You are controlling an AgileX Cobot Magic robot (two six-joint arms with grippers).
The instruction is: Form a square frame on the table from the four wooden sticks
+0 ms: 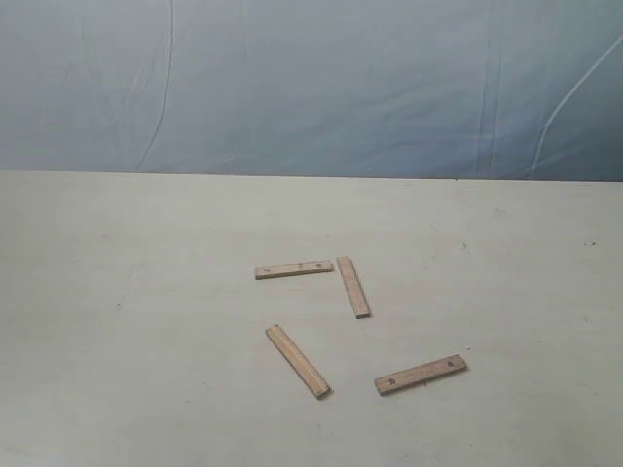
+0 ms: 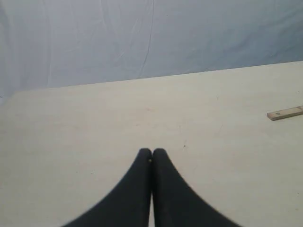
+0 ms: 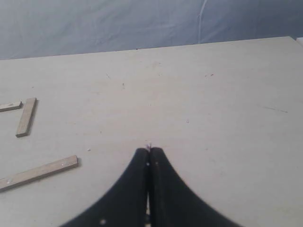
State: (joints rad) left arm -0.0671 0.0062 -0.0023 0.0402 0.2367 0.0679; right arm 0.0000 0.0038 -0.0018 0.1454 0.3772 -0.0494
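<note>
Four light-brown wooden sticks lie scattered on the pale table (image 1: pixel 117 389), forming no square. One with holes (image 1: pixel 294 269) lies crosswise at the back, its end close to a plain stick (image 1: pixel 353 286). A plain stick (image 1: pixel 298 360) lies slanted in front, and a holed stick (image 1: pixel 421 374) sits to its right. Neither gripper shows in the exterior view. My left gripper (image 2: pixel 152 152) is shut and empty above bare table, with one holed stick (image 2: pixel 285 113) far off. My right gripper (image 3: pixel 149 151) is shut and empty, with sticks (image 3: pixel 38 173) (image 3: pixel 26 117) off to one side.
A blue-grey cloth backdrop (image 1: pixel 311 88) hangs behind the table's far edge. A stick end (image 3: pixel 9 106) shows at the border of the right wrist view. Faint specks and scuffs mark the table surface.
</note>
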